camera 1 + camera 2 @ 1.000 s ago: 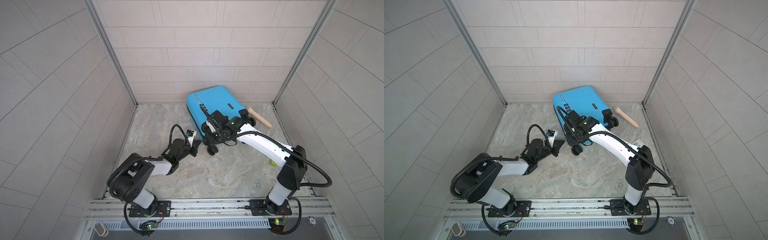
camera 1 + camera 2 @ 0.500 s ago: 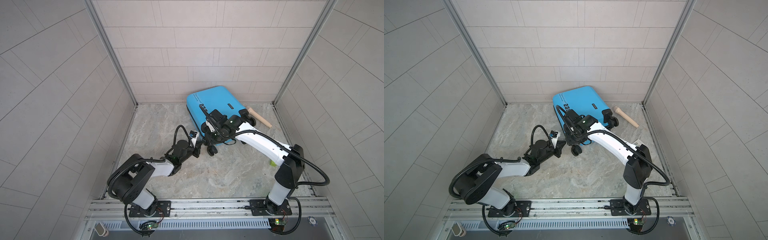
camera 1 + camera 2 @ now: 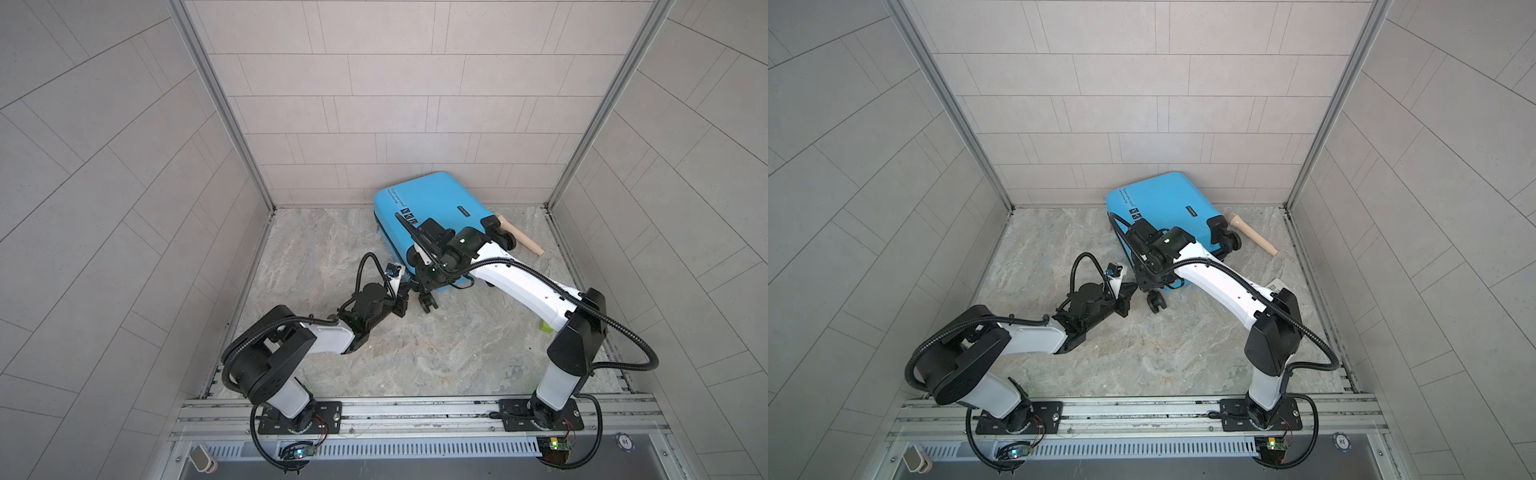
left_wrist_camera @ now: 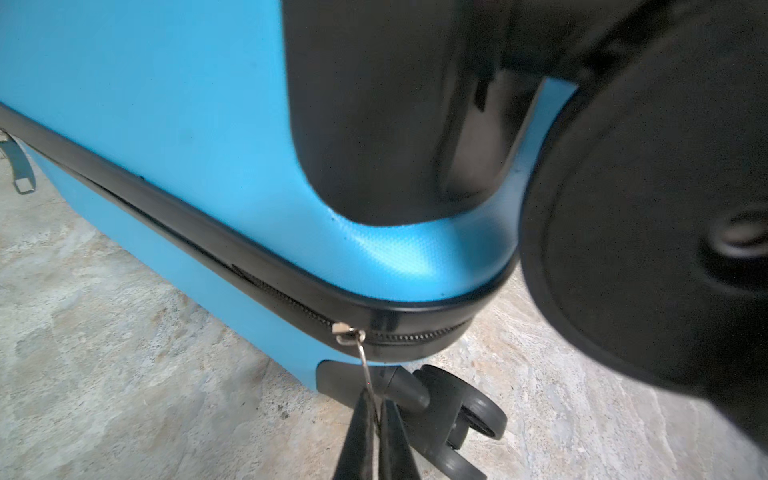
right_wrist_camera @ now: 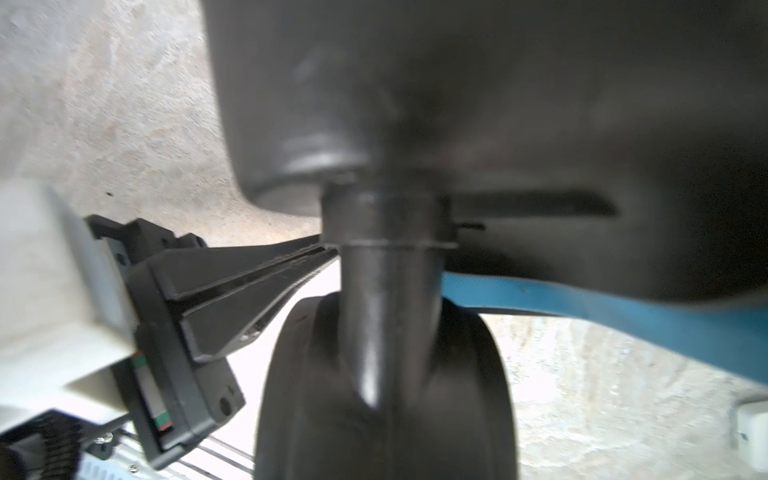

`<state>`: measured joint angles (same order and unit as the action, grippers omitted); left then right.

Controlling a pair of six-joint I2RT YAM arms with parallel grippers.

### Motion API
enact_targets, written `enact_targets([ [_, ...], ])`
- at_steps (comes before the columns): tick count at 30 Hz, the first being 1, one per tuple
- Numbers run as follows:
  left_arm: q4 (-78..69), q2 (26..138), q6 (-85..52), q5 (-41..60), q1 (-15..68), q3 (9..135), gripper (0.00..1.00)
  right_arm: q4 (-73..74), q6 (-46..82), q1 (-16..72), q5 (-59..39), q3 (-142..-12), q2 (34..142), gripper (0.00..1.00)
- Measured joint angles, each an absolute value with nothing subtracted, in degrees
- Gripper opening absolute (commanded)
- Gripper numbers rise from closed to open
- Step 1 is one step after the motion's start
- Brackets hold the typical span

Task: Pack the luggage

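The luggage [image 3: 432,208] lies face up on the floor [image 3: 415,357] against the back wall [image 3: 395,104], right of middle, its wheeled end turned toward the front right. Its zipper [image 4: 266,286] runs along the seam, with the slider close to a wheel corner and a thin metal pull [image 4: 365,365] hanging from it. The left gripper [image 4: 377,419] is pinched together on that pull, just beside a wheel [image 4: 478,415]. The right gripper [image 3: 424,277] sits at the same corner, close to a wheel stem [image 5: 390,291]; its fingers are hidden, so I cannot tell whether it clamps anything. A beige peg [image 3: 521,239] lies on the floor just right of the luggage.
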<state>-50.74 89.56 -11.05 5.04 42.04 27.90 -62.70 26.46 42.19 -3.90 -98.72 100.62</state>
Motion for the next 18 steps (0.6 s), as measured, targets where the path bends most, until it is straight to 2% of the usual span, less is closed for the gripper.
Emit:
enact_targets([
  [10, -52.6, 88.9, -10.9, 7.6, 43.1, 26.9, 0.00, -65.5, 20.7, 42.7, 3.1, -98.8, 100.7, 0.00],
  [18, -54.1, 88.9, -10.9, 15.0, 46.3, 26.9, 0.00, -60.2, 21.5, 42.3, -1.2, -99.7, 101.6, 0.00],
])
